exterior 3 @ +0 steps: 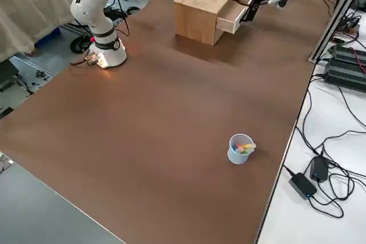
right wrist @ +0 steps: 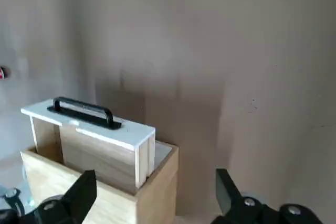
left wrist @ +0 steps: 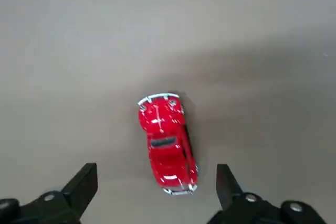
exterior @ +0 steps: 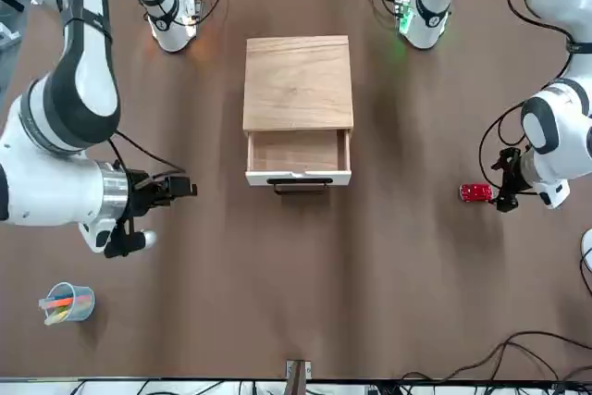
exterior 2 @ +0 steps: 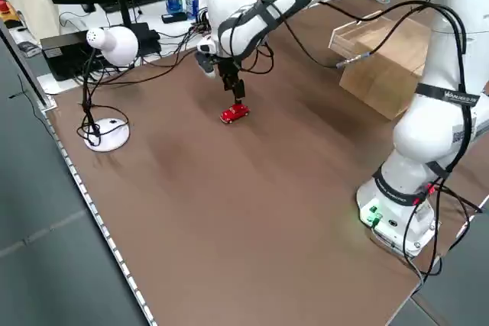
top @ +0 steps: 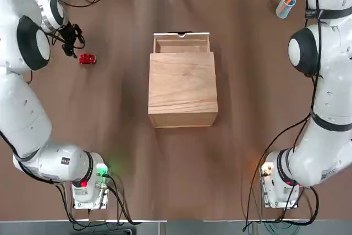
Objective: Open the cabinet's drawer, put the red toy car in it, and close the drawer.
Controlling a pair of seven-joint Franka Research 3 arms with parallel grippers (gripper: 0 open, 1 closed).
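The light wooden cabinet [top: 182, 91] stands mid-table. Its drawer [top: 181, 43] is pulled out toward the far side, showing a white front with a black handle [exterior: 301, 189] and a bare inside. The red toy car [top: 87, 59] rests on the table well to the cabinet's left. My left gripper [left wrist: 155, 174] hovers open just above the red toy car [left wrist: 166, 143], one finger on each side and touching nothing. My right gripper [right wrist: 155, 184] is open and holds nothing. It hangs beyond the drawer's front on the right side, apart from the handle [right wrist: 84, 112].
A blue cup of coloured pens [top: 286, 5] stands at the far right of the table. A white lamp-like stand [exterior 2: 107, 47] sits at the table's left edge. Cables and equipment line the far edge. The brown tabletop [top: 110, 136] stretches around the cabinet.
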